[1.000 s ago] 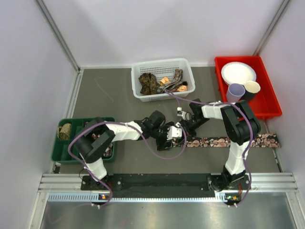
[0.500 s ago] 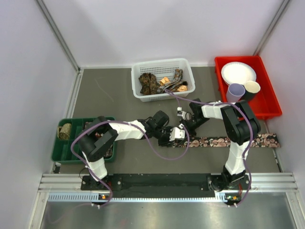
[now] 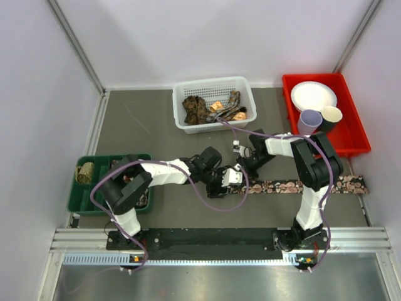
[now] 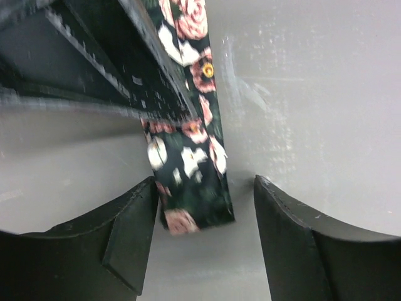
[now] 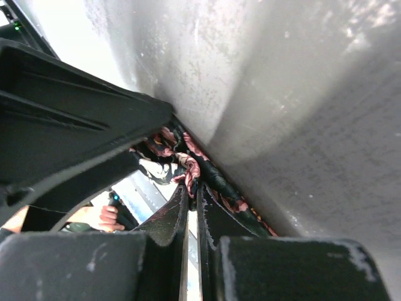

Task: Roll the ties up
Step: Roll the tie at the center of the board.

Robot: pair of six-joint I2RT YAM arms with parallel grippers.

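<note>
Left wrist view has the left end effector (image 4: pixel 203 191) spread wide astride the tie's (image 4: pixel 191 157) loose end, likely ready to start the roll. Beside it the right end effector (image 5: pixel 192 188) is pinched shut on that tie, stretched along the near-right tabletop (image 3: pixel 156 125).

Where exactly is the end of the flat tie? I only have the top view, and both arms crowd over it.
Observer: In the left wrist view, the end of the floral tie lies flat on the table, between the fingers of the open left gripper.
Operator: Is the right gripper holding anything?
Observer: The right wrist view shows the right gripper shut on the tie, with fabric bunched at its fingertips.
</note>
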